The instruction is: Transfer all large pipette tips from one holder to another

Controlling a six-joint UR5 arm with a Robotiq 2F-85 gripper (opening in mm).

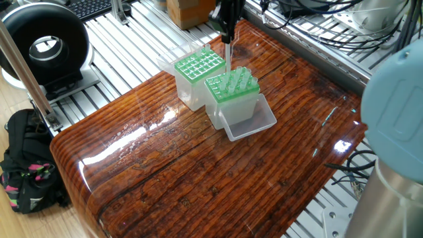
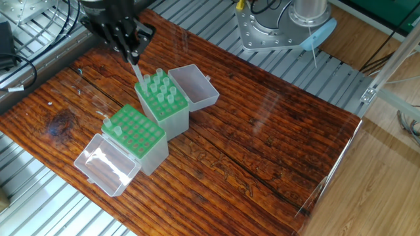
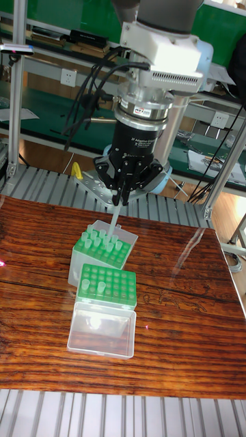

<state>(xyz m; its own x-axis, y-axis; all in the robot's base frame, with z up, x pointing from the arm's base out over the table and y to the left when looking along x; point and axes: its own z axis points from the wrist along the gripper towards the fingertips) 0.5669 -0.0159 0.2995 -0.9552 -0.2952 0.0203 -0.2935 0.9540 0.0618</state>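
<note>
Overhead, the gripper (image 3: 121,199) hangs above the table with its fingers closed on one large pipette tip (image 3: 115,220), which points straight down, its tapered end clear of the racks and hovering just over the far edge of the fuller holder (image 3: 100,254). From the other fixed view the same pinch shows near the top left, the gripper (image 2: 131,54) dark against the wood and the held tip (image 2: 136,71) dangling just beside that holder (image 2: 163,103). In the first fixed view the gripper (image 1: 227,36) is cropped by the top edge, with the translucent tip (image 1: 228,56) below it.

The fuller holder is a clear box with a green perforated top, and the remaining large pipette tips (image 2: 161,87) stand upright in it in a cluster (their exact count is hard to read). Its clear lid (image 2: 194,85) lies open, hinged flat beside it. Touching it on one side sits the second holder (image 2: 138,136), also green-topped, nearly all holes bare; two tips stand at a corner, and in the tall view both tips show near its front row. Its own lid (image 2: 105,164) lies open on the wood.

Both holders rest on a glossy wooden table (image 2: 262,137), which sits on a slatted aluminium frame (image 1: 125,39).
</note>
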